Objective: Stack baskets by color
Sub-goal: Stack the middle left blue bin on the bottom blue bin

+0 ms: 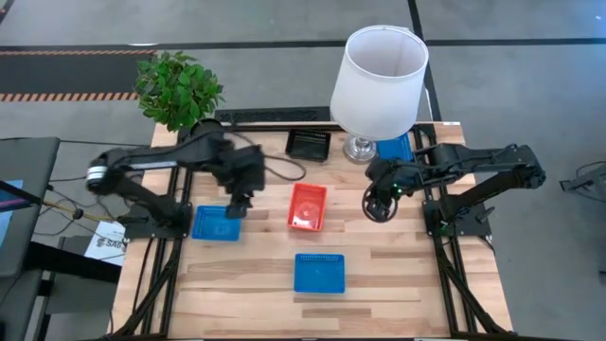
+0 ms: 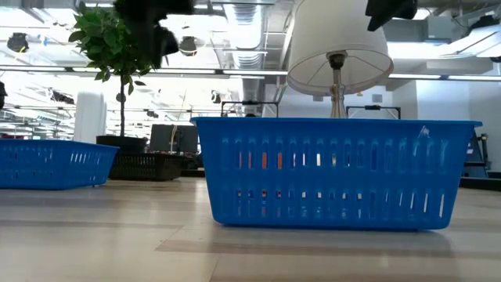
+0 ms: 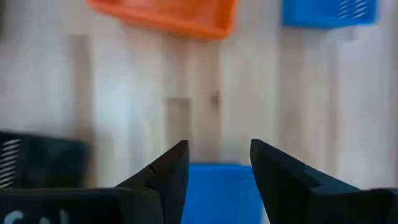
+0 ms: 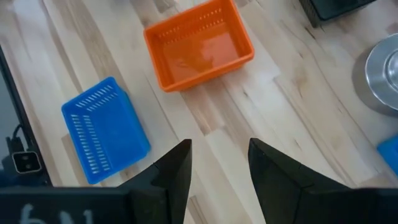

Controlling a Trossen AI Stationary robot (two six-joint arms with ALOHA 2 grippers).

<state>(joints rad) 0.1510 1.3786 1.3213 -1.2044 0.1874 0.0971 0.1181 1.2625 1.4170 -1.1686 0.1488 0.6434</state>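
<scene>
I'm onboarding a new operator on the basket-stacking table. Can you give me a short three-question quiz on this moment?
1. How many blue baskets show in the high view?
2. True or false: the left gripper is clamped on the red-orange basket.
3. Which basket lies nearest the lamp: A) black basket B) blue basket behind the lamp base C) blue basket at the front?

Key: 1. Three, counting the blue basket on the left. 2. False; it hangs open over that blue basket. 3. B.

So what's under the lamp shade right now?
The lamp's metal base and part of a blue basket show beneath the white shade. The rest of that basket is covered.
</scene>
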